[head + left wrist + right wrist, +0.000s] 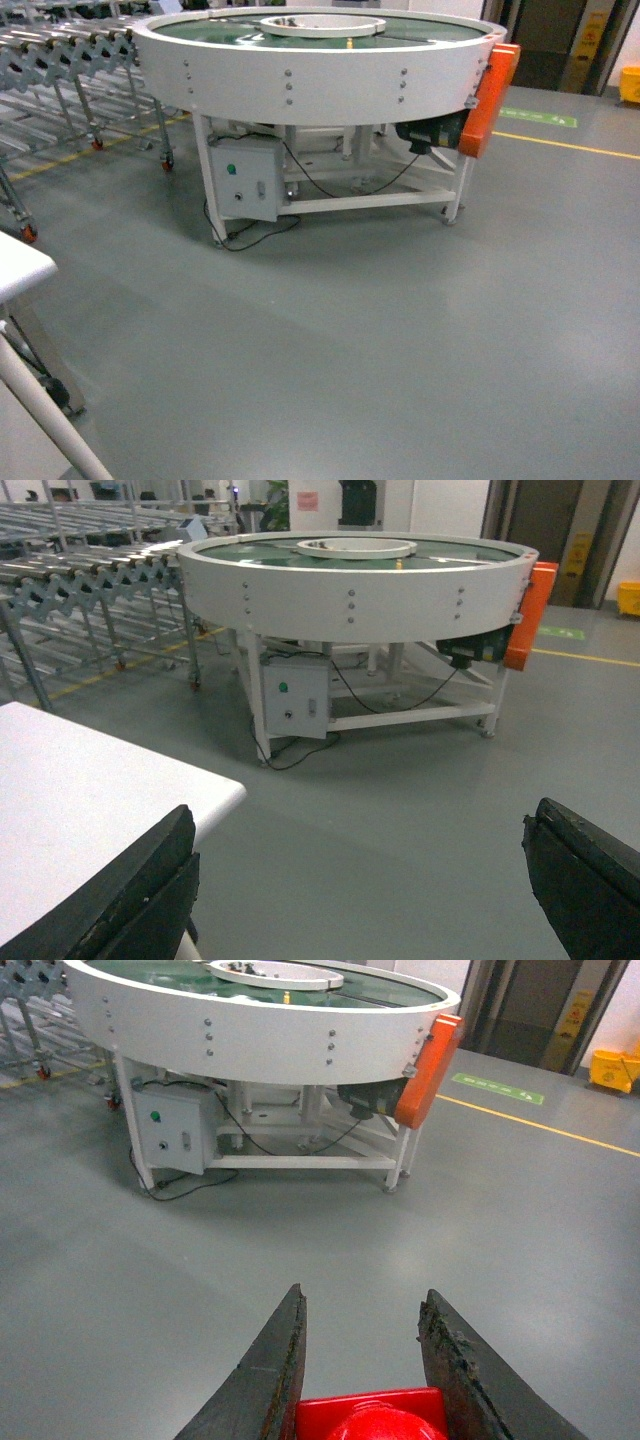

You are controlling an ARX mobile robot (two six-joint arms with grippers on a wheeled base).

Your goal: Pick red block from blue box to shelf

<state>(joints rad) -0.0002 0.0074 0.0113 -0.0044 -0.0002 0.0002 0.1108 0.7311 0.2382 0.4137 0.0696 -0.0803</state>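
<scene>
One red block [372, 1417] in right end effector [362, 1360]

Right gripper [365, 1360] is clamped on the red block [372, 1418], held above the floor; left gripper [360, 880] hangs with jaws spread wide.

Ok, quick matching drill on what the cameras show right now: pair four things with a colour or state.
1. red block
2. left gripper
3. motor cover on the round conveyor
4. control box

a. orange
b. jaws wide apart, nothing between
c. carries a green button
d. between the right gripper's jaws

Pairs: 1-d, 2-b, 3-a, 4-c
</scene>
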